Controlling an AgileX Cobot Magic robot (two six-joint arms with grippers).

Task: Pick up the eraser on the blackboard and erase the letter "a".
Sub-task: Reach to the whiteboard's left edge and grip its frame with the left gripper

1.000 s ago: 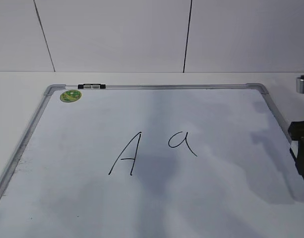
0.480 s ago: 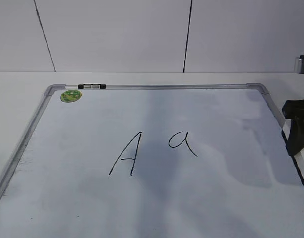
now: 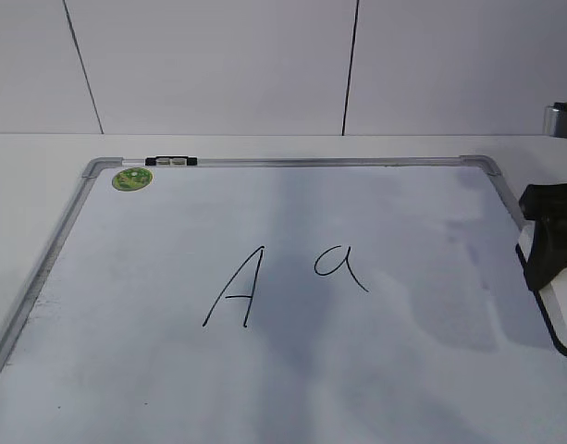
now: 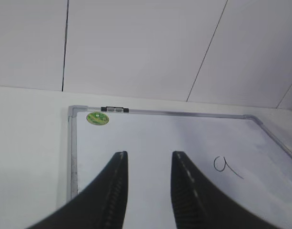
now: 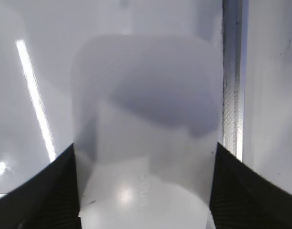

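So it's a plain white-panelled wall with a couple of dark seams, and a white table (image 3: 24, 176) running up to it. Most of the table is taken up by the blackboard (image 3: 403, 370) (really a white dry-erase board with a thin silver frame and rounded grey corners), lying flat.

Everything else I'll place relative to that board. Roughly in its middle there's a tall angular capital "A" (image 3: 235, 288), and just to the right of that, slightly higher, the letter "a" (image 3: 338, 265), small with a round loop and slanting tail, unsmudged. Up in the board's far-left corner sits a little green round magnet (image 3: 132, 178), and right beside it on the top frame there's a small black-and-silver clip (image 3: 171, 161).

Over at the board's right edge, the right gripper (image 5: 145, 191) has its black fingers (image 5: 50, 191) pressed against both sides of the eraser (image 5: 146, 124), a flat white rounded block sitting just inside the right frame rail. So it's clamped onto the eraser, well away from the "a".

The left gripper (image 4: 148, 160) hangs short of the board's near edge with its fingers apart and nothing between them.
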